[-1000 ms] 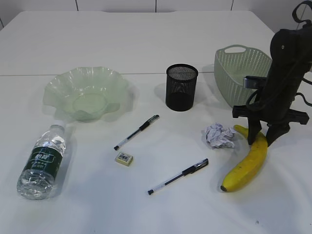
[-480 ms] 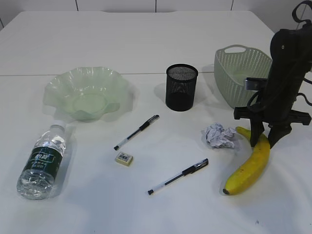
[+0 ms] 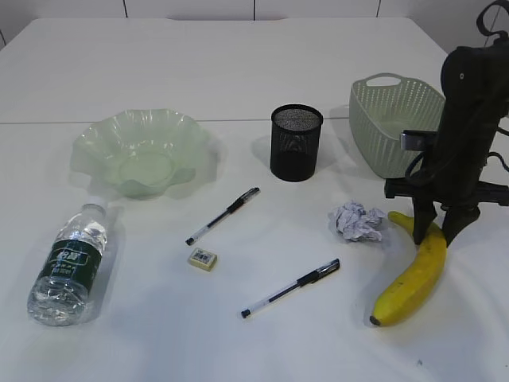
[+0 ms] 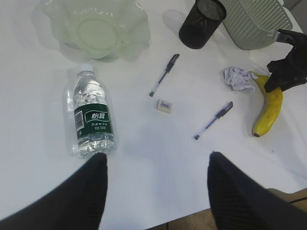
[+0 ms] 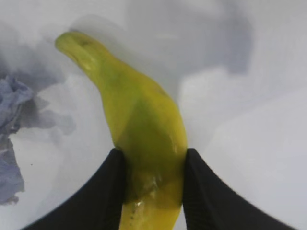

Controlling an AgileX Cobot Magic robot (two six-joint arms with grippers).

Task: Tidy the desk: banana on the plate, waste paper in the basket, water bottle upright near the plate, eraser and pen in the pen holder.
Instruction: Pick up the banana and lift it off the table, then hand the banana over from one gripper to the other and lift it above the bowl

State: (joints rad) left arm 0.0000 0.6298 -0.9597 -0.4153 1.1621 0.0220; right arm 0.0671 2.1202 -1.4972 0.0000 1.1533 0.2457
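The yellow banana (image 3: 409,278) lies at the right, and my right gripper (image 3: 437,237) stands over its upper part. In the right wrist view both black fingers press the banana's (image 5: 144,124) sides, so the right gripper (image 5: 153,163) is shut on it. Crumpled waste paper (image 3: 358,220) sits just left of the stem. The water bottle (image 3: 71,263) lies on its side at the front left, below the green glass plate (image 3: 95,135). Two pens (image 3: 224,216) (image 3: 291,288) and the eraser (image 3: 203,259) lie mid-table. My left gripper (image 4: 156,155) hangs open above the front edge, holding nothing.
The black mesh pen holder (image 3: 296,143) stands at the back centre. The pale green basket (image 3: 394,119) sits at the back right, just behind the right arm. The table's front edge shows at the bottom of the left wrist view.
The right gripper's fingers have closed in on the banana. The banana has shifted a little to the right and toward the front. The left arm has not moved.
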